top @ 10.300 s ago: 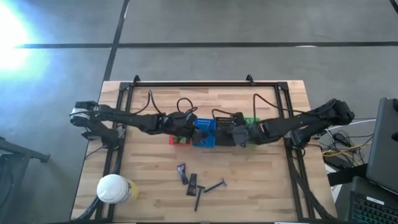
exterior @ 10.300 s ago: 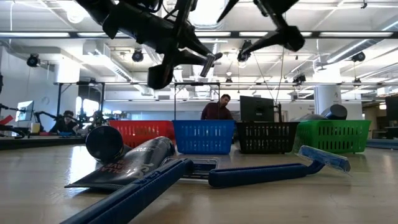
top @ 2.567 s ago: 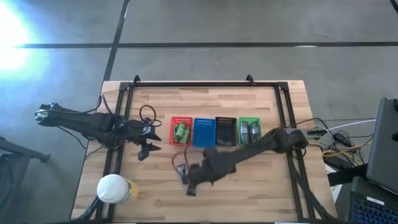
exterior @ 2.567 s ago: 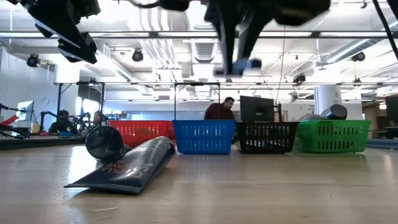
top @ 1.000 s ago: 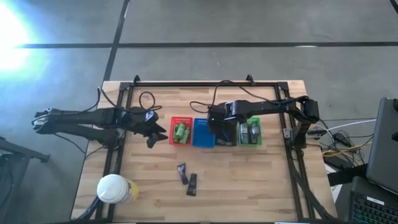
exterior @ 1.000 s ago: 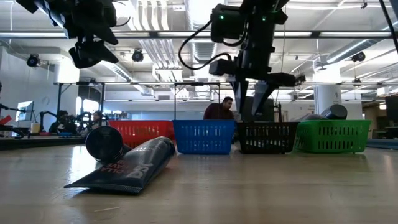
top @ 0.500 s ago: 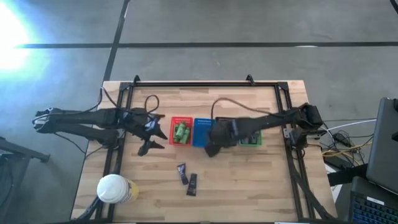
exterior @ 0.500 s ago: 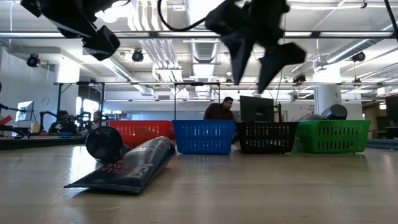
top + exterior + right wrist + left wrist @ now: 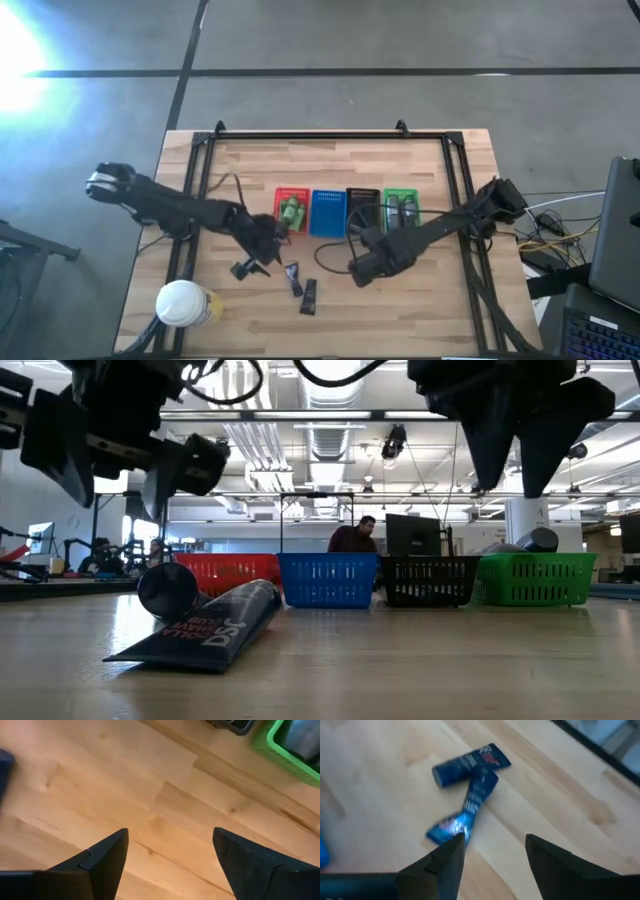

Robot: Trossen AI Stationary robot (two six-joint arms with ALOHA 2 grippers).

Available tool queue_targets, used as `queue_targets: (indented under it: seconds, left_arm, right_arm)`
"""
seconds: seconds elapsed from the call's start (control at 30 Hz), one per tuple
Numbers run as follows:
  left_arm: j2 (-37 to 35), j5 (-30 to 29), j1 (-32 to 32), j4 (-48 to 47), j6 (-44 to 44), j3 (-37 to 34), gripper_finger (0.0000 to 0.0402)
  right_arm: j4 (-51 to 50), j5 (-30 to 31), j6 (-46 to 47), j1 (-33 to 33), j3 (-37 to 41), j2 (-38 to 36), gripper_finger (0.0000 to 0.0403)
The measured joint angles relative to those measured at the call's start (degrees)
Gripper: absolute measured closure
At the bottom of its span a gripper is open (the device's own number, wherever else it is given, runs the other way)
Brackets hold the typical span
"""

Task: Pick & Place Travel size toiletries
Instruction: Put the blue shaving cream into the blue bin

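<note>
Two small dark tubes (image 9: 292,278) (image 9: 309,296) lie flat on the wood table, close together; the left wrist view shows both tubes (image 9: 470,762) (image 9: 462,817). My left gripper (image 9: 248,266) hovers open just left of them, above the table (image 9: 492,855). My right gripper (image 9: 358,270) hangs open over bare wood to their right (image 9: 170,855). Green little bottles (image 9: 291,211) lie in the red basket, grey-silver pieces (image 9: 402,210) in the green basket. In the low view one tube (image 9: 200,625) lies in front, both grippers high above it.
Four small baskets stand in a row at mid-table: red (image 9: 279,225), blue (image 9: 327,212), black (image 9: 362,195), green (image 9: 386,225). A large yellow container with a white lid (image 9: 182,303) stands at the near left corner. A dark metal frame (image 9: 310,134) runs around the table.
My right gripper has left the black basket and come toward the table's near edge, ending over bare wood right of the tubes. My left gripper has swung right and toward the near edge, coming down beside the tubes. The tubes have stayed in place.
</note>
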State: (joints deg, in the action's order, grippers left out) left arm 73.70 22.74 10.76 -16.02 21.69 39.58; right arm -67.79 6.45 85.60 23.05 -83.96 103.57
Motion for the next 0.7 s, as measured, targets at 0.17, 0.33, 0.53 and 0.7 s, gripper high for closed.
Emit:
queue_targets:
  seconds: [0.17, 0.33, 0.53, 0.7]
  left_arm:
    - [6.3, -6.78, 5.85, 4.38, 4.67, 3.69, 0.0188]
    - [12.59, -16.2, 10.67, 5.51, 9.68, 7.95, 0.0188]
    - [21.0, -17.73, 12.11, 5.67, 9.45, 12.37, 0.0188]
    - [25.48, -18.33, 12.04, 4.77, 8.75, 15.83, 0.0188]
  right_arm:
    - [0.01, 0.27, -6.63, -0.35, 1.03, 0.0, 0.0113]
    - [0.04, 1.69, -12.68, -0.37, 2.1, 0.0, 0.0123]
    - [0.06, 3.66, -13.86, -0.3, 4.53, -1.17, 0.0134]
    - [1.14, 7.15, -11.22, -0.02, 6.63, -3.87, 0.0141]
